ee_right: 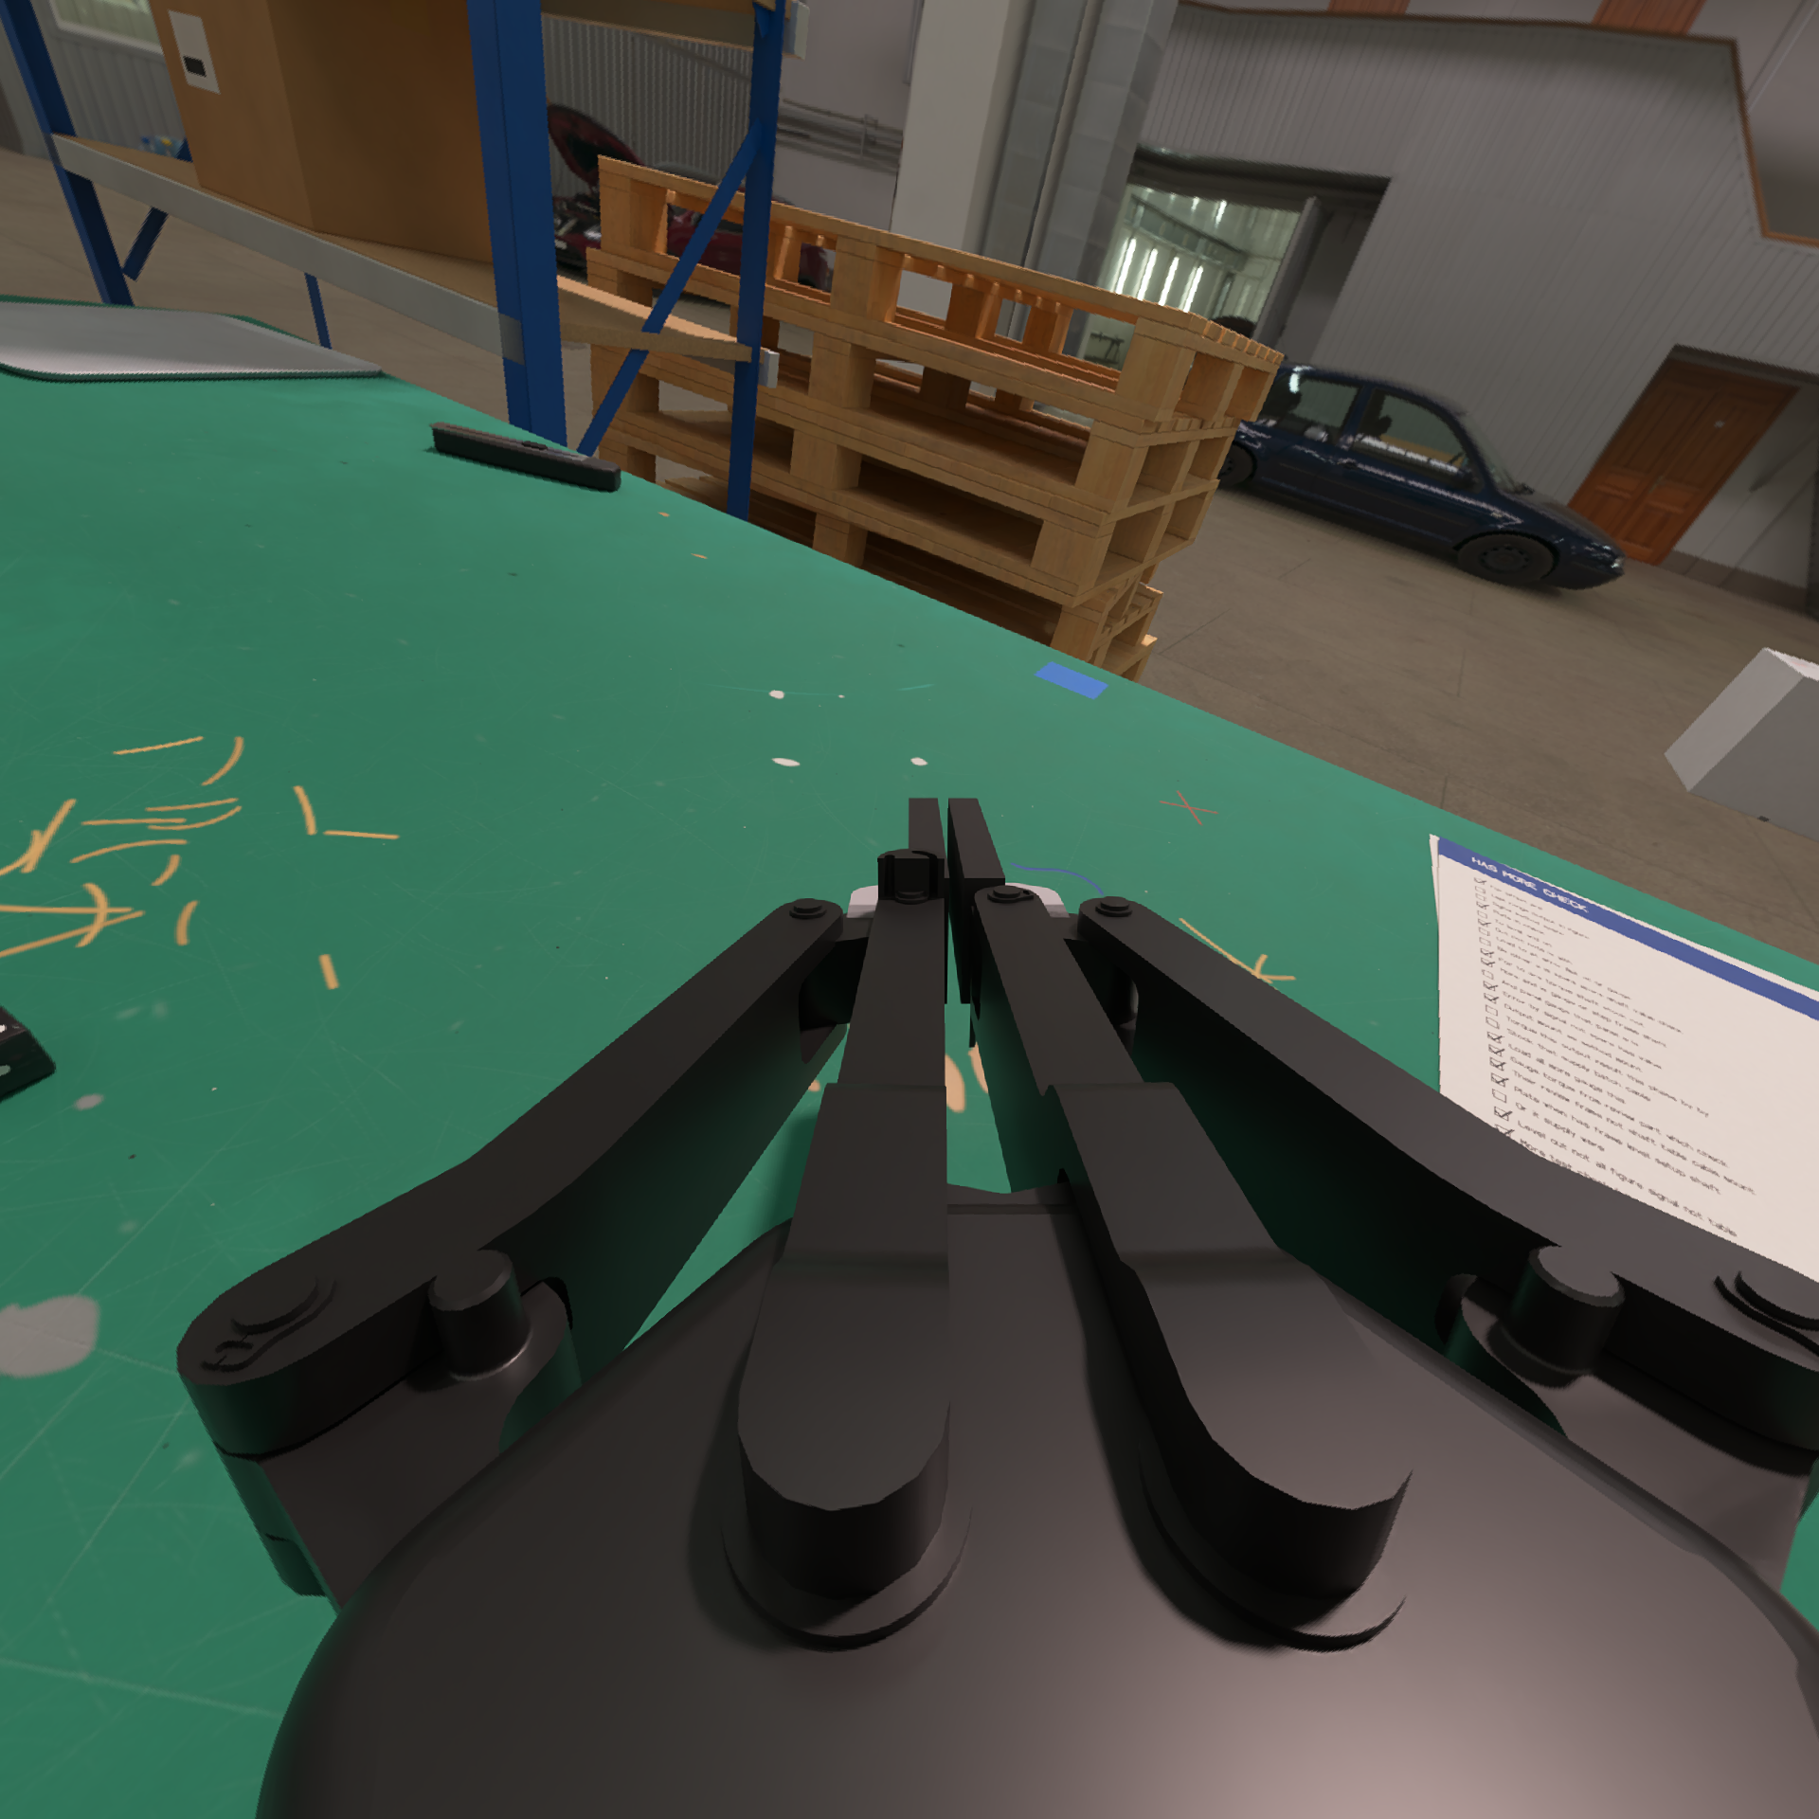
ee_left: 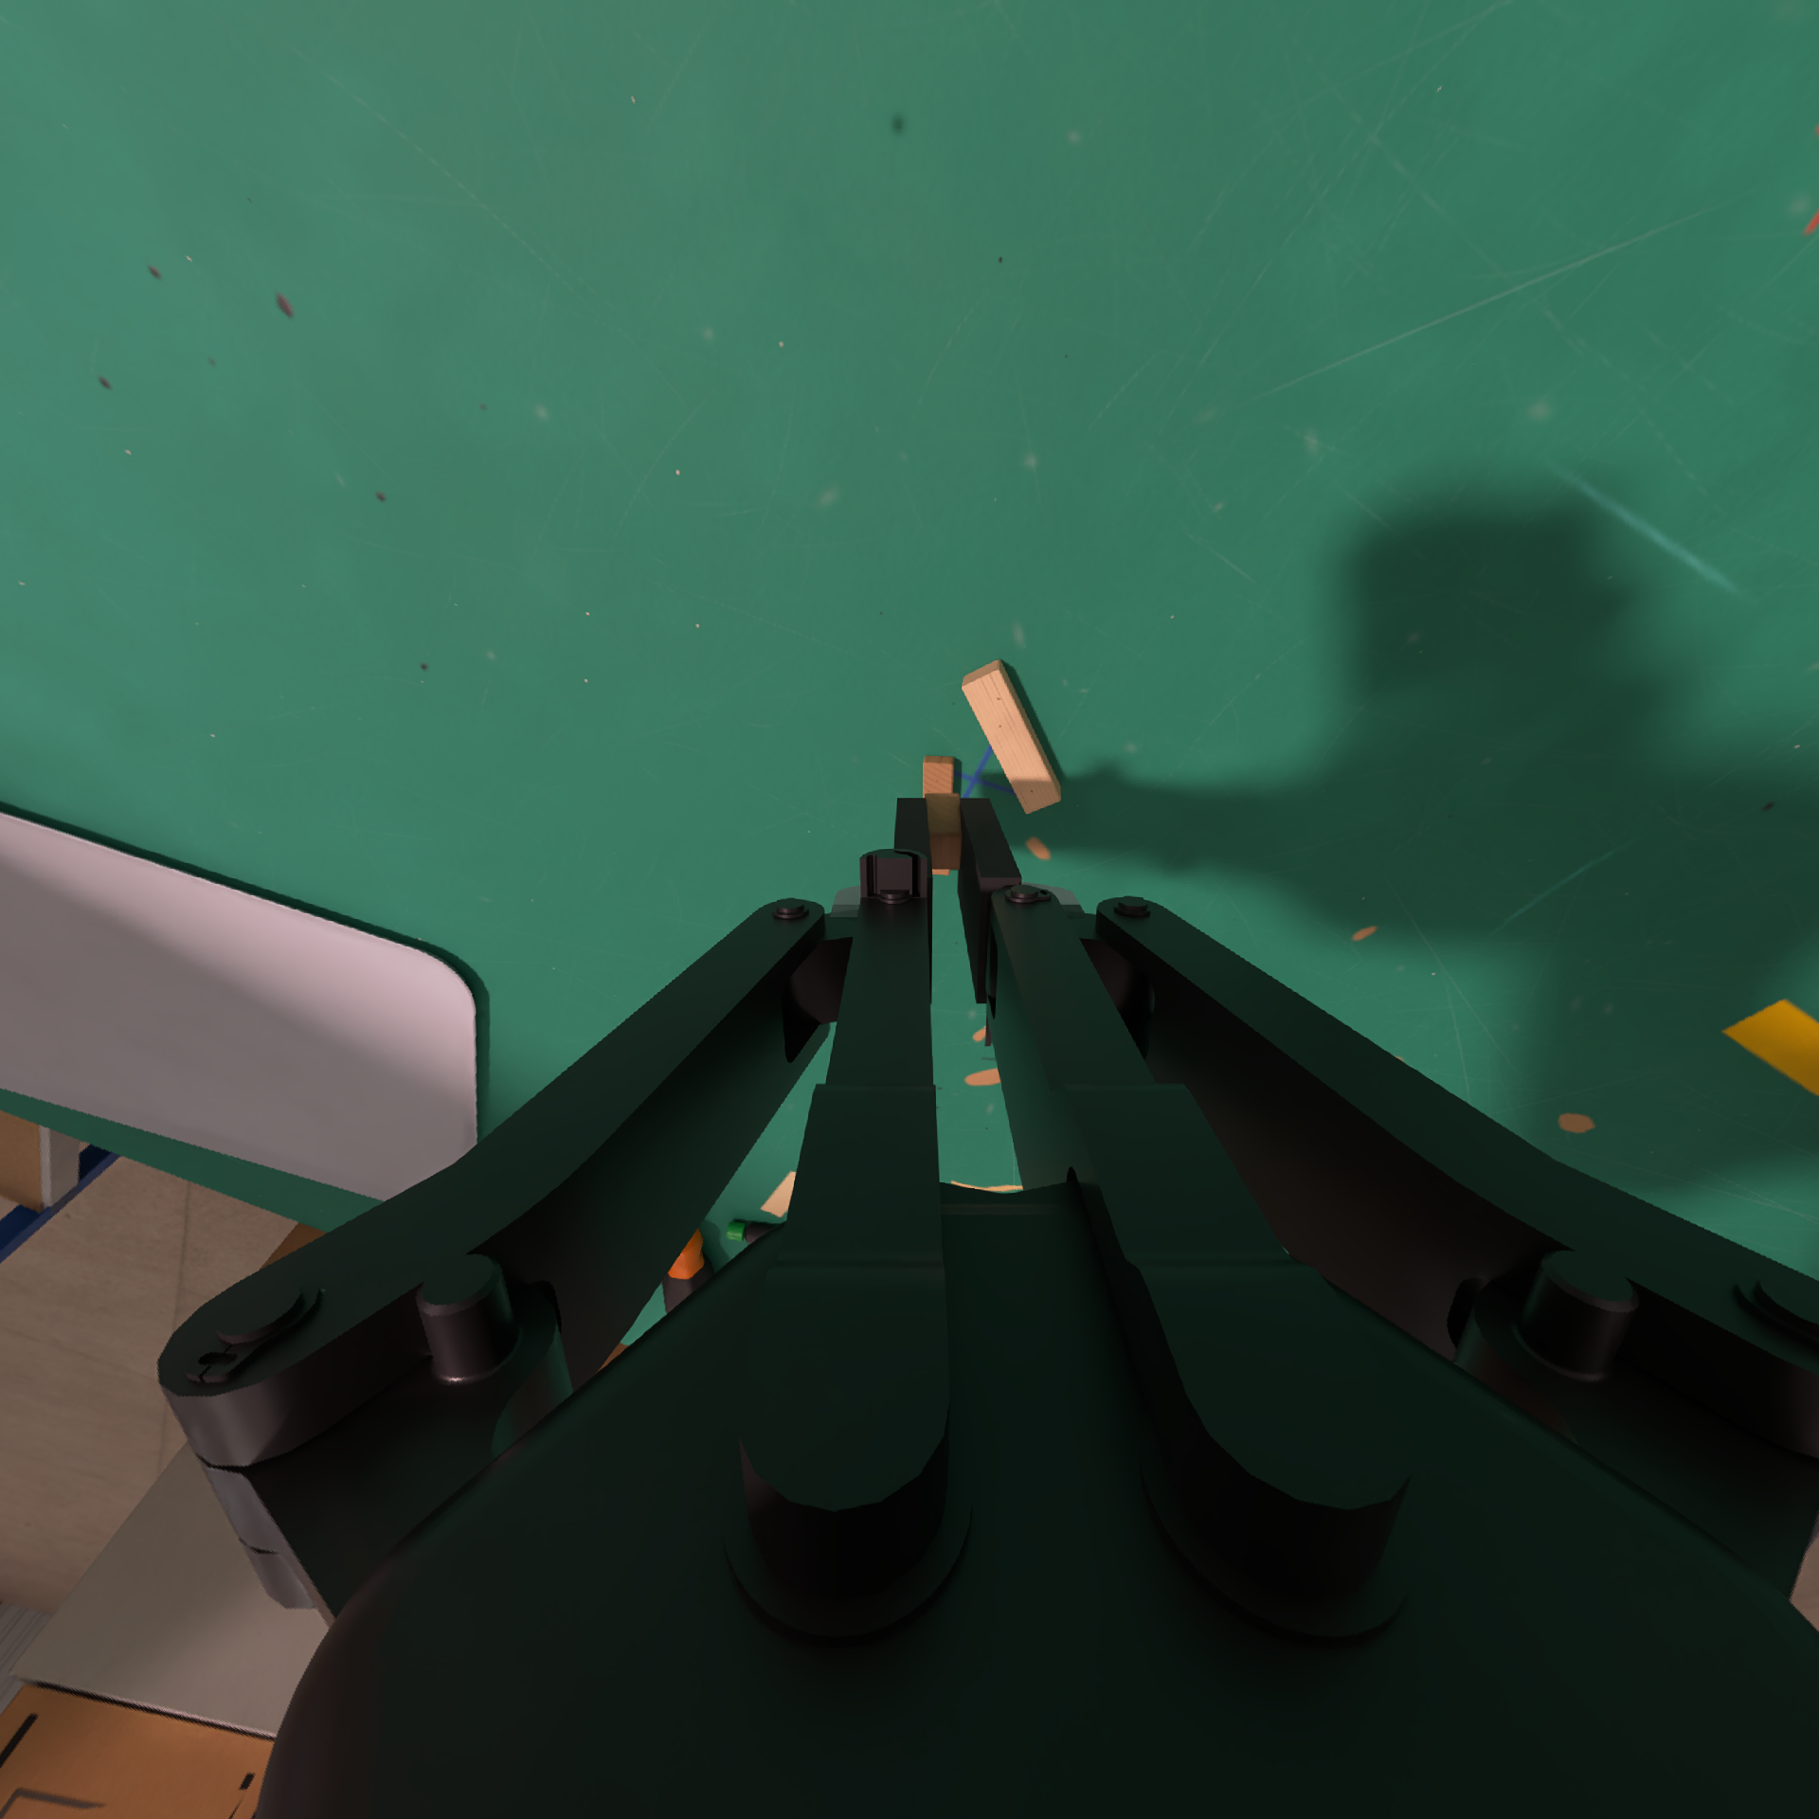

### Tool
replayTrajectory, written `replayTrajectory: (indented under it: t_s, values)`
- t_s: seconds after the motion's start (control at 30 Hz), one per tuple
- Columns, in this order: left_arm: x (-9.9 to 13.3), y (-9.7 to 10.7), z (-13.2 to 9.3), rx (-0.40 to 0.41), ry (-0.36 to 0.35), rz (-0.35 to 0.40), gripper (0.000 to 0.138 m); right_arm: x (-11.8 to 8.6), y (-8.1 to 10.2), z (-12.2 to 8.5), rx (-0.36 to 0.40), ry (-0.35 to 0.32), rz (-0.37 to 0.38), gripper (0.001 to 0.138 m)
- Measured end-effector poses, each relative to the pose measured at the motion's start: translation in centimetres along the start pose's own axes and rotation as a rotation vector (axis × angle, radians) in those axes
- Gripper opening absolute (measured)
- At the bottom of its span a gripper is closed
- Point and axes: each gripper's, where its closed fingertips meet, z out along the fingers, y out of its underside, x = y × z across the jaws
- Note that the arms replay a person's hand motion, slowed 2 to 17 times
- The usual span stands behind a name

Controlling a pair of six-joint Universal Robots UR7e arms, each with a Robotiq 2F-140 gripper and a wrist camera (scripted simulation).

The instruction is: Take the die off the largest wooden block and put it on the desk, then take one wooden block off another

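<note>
You see the green desk [ee_left: 689, 394], a matte mat full of fine scratches and small dark specks. Your left gripper [ee_left: 945, 837] points down at it, and its black fingers [ee_left: 910, 832] are pressed on a small wooden block [ee_left: 942, 807], light brown, with square edges; its top end sticks out past the fingertips. Just beside it, on the right, a longer flat block [ee_left: 1011, 736] of pale wood lies on the desk at a slant. The die is not visible in either view. A white rounded sheet [ee_left: 226, 994] lies at the left edge, and a yellow piece [ee_left: 1782, 1048] at the right.

Your right gripper [ee_right: 953, 837] hovers low over the desk at a shallow angle, fingers brought together with nothing between them. Thin wood shavings [ee_right: 148, 846] are scattered to the left, a printed paper [ee_right: 1614, 1043] lies to the right, and a black bar [ee_right: 525, 456] lies far ahead. Beyond the desk stand pallets [ee_right: 915, 413].
</note>
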Motion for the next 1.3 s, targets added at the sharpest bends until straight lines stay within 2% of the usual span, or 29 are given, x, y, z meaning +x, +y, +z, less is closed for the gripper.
replayTrajectory:
  t_s: [0.8,1.3]
  values:
    - [1.2,-1.0,-5.0,0.134,-0.047,-0.008,0.009,-0.1,-0.8,-0.5,0.035,-0.009,0.004,0.003]
    - [3.2,-2.8,-8.1,0.234,-0.052,0.023,0.009,-0.2,-1.3,-0.8,0.055,-0.011,0.003,0.003]
